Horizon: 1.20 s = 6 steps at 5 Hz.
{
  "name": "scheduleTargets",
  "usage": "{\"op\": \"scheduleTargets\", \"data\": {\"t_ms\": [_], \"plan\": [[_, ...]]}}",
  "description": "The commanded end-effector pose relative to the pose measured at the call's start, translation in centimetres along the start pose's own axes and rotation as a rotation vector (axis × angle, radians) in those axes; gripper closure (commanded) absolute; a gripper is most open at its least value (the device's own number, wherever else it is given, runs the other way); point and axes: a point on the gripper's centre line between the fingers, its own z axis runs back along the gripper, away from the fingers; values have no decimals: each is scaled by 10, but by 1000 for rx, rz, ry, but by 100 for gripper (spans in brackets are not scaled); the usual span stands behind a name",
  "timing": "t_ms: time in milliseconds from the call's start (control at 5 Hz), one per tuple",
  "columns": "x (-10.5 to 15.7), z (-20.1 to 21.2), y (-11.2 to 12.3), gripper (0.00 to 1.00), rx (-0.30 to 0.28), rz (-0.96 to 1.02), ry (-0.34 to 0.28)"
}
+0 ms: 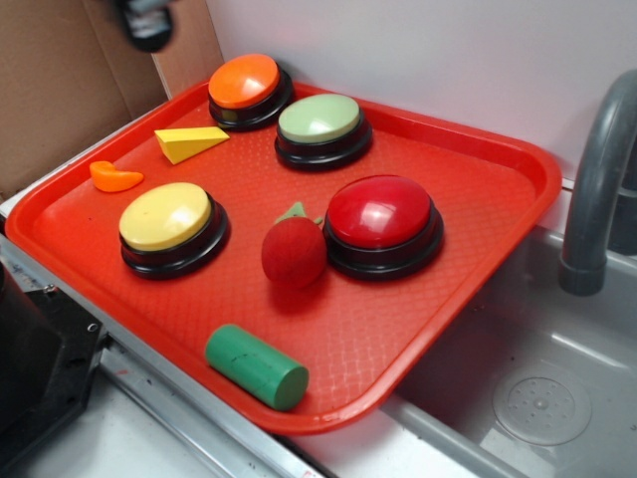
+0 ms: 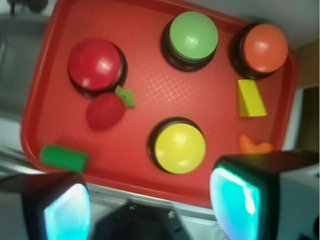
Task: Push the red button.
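The red button [image 1: 380, 212] [image 2: 95, 65] is sitting on the right part of the red tray [image 1: 468, 259] [image 2: 145, 95] in the outside view, its glossy dome resting on a round black base. A matte red strawberry toy [image 1: 294, 252] [image 2: 105, 111] with a green leaf is lying just beside it, touching or nearly touching its base on the side toward the tray's middle. Behind it, toward the wall, the green button [image 1: 320, 119] [image 2: 193, 34] is standing, and further along the back edge the orange button [image 1: 245, 83] [image 2: 263, 47] is sitting in the far corner. The yellow button [image 1: 165, 217] [image 2: 180, 148] is resting well apart from the red one, on the left part of the tray. A yellow wedge [image 1: 189, 142] [image 2: 250, 98] is lying between the orange and yellow buttons, and a small orange piece [image 1: 113, 177] [image 2: 254, 145] is lying near the left rim. A green cylinder [image 1: 257, 366] [image 2: 62, 156] is lying on its side by the front rim. The tray is overhanging a grey sink [image 1: 537, 388] with a grey tap [image 1: 595, 189] rising at the right.

The gripper [image 2: 147, 200] is hovering high above the tray, touching nothing; in the wrist view its two fingers [image 2: 235, 197] are showing wide apart along the bottom edge, empty, nearer the yellow button than the red one. In the outside view only a blurred dark bit of it [image 1: 147, 22] is showing at the top left
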Motion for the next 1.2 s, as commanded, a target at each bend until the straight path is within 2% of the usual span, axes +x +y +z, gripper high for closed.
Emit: {"op": "scheduleTargets", "data": {"t_ms": [0, 200, 400, 600, 800, 1000], "plan": [[37, -63, -19, 0, -7, -43, -27], [59, -97, -14, 0, -75, -39, -11], [79, -122, -17, 0, -104, -27, -7], [90, -141, -22, 0, -78, -21, -7], [97, -150, -33, 0, -90, -47, -3], [96, -140, -35, 0, -83, -68, -3]]}}
